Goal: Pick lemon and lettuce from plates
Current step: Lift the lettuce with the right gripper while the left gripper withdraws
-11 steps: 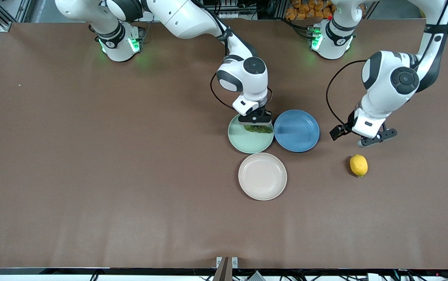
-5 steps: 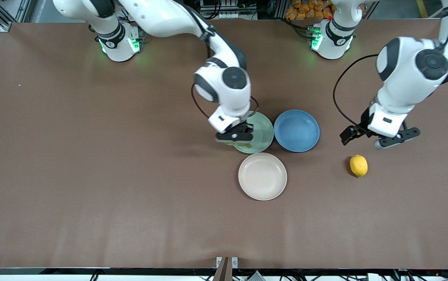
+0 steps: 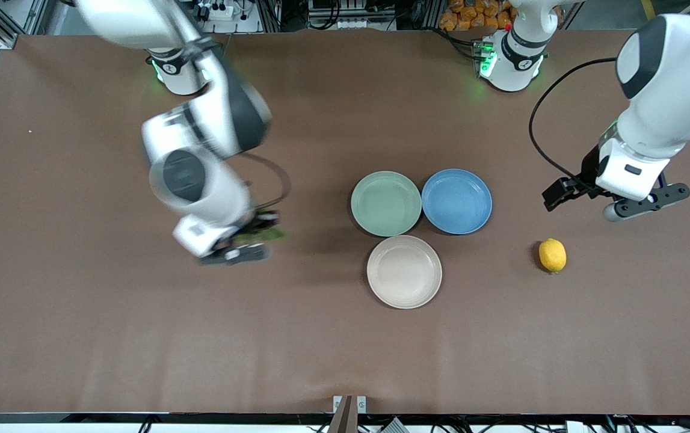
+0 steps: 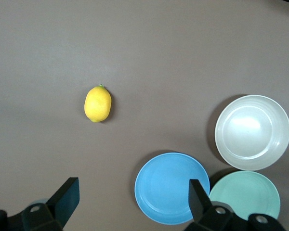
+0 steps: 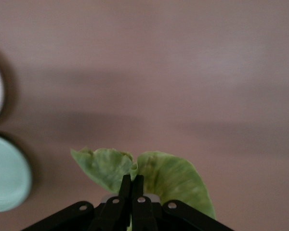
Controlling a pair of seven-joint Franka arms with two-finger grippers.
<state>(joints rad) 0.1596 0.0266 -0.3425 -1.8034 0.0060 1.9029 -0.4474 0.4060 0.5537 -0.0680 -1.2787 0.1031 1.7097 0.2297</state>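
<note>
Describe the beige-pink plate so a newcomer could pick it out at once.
Three round plates cluster mid-table. The beige-pink plate is the one nearest the front camera, below the gap between the mint green plate and the blue plate. It alone is pale pinkish.

There are three plates on the table: one mint plate (image 3: 385, 203), one blue plate (image 3: 456, 201) and one beige plate (image 3: 403, 271). There is one lemon (image 3: 552, 254). There is one lettuce (image 5: 149, 173) leaf. Two arms are in view, each with one gripper, which makes two grippers: the left gripper (image 3: 645, 204) and the right gripper (image 3: 242, 246). One brown table (image 3: 80, 337) carries all of these.
</note>
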